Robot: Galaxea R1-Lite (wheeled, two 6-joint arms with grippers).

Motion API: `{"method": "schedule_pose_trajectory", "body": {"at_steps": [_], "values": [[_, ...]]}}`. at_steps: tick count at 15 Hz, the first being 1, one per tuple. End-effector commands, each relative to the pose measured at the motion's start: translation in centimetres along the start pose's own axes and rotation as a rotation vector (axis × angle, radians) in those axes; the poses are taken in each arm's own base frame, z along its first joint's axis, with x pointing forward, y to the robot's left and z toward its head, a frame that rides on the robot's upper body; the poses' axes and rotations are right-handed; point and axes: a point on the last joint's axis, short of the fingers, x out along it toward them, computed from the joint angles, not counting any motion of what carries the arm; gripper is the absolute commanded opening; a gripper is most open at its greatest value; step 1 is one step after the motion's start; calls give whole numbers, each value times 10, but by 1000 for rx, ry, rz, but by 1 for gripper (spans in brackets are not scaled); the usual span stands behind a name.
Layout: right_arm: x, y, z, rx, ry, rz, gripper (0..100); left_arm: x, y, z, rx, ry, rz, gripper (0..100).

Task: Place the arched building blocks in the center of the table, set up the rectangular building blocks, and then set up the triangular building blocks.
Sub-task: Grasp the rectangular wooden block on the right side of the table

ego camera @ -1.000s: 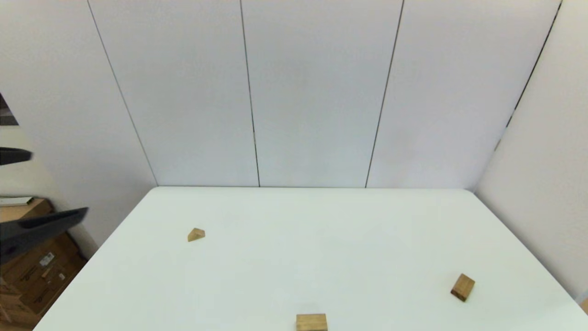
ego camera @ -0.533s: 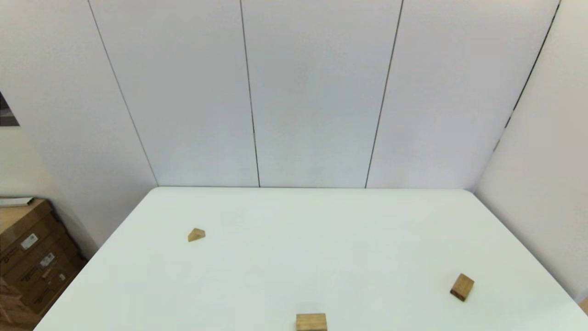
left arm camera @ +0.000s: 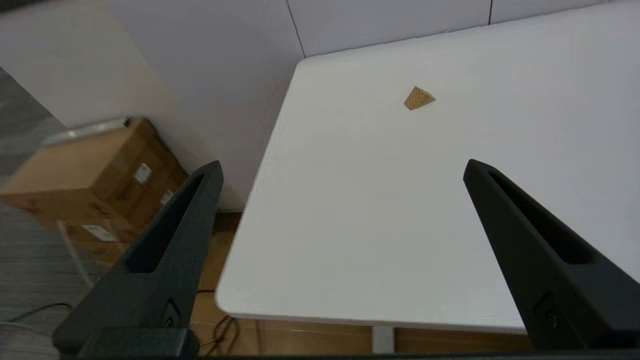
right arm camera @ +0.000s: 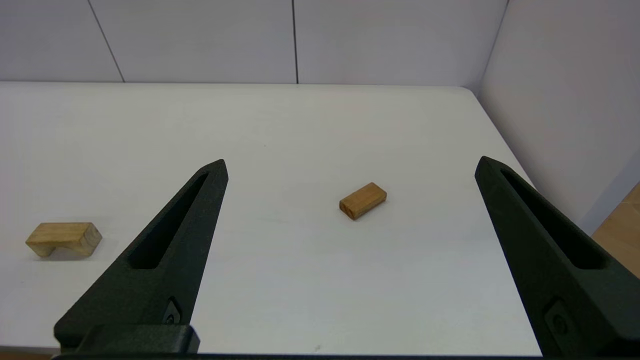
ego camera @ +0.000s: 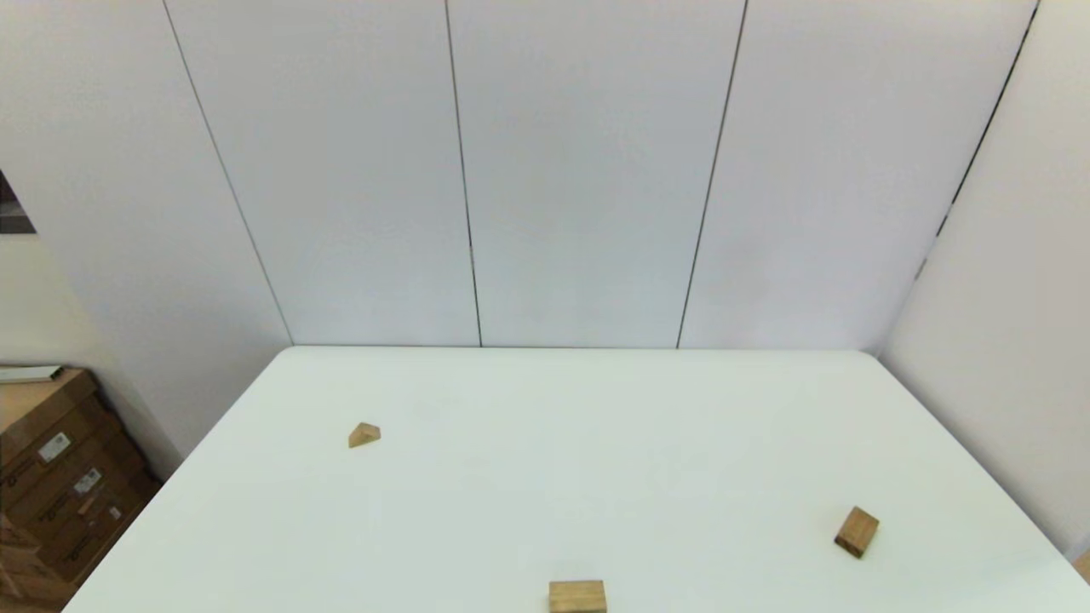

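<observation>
**Black grippers wait wide apart; three wooden blocks lie unplaced**

Black and long-fingered, the left gripper [left arm camera: 342, 167] is spread wide with nothing between its fingers. It hangs off the table's near left corner, above the floor edge and a cardboard box [left arm camera: 80, 170]. The right gripper [right arm camera: 350, 165] is likewise spread and empty, held back over the table's near right side. Neither arm shows in the head view.

Ahead of the left gripper, well apart from it, the triangular building blocks [ego camera: 364, 435] lie on the white table [ego camera: 545, 477], toward its left side. The rectangular building blocks [ego camera: 857, 532] lie flat near the right edge. The arched building blocks [ego camera: 577, 596] sit at the near edge, notch facing down, not at the centre.

Judging by this layout, no step is done: the arch needs moving to the middle, then the other two need setting up.
</observation>
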Motion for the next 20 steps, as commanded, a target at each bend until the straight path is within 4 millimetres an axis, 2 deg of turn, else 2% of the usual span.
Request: {"method": "schedule_pose_trajectory", "body": {"at_steps": [1,4,11,12,14,15,16,17,18,20], "values": [[0,0,0,0,2,0,100,12,-6,-13,-97,-86,-53,100],[0,0,0,0,0,0,100,17,-10,-23,-157,-63,-144,100],[0,0,0,-3,2,-1,100,17,-10,-22,-174,-76,-144,100],[-2,0,5,-12,-3,-1,100,17,-10,-22,-171,-76,-143,100],[-4,0,35,-12,74,-4,100,16,-10,-22,-182,-77,-144,100],[6,0,54,-11,237,-21,100,16,-10,-22,-184,-77,-142,100],[25,-1,70,-13,422,-80,100,17,-10,-21,-182,-77,-142,100],[57,-3,79,-14,605,-143,100,16,-10,-21,-182,-78,-142,100],[102,-4,81,-3,788,-191,100,16,-10,-21,-182,-78,-142,100],[171,-6,61,-27,1008,-240,100,16,-10,-22,-182,-77,-142,100]]}}
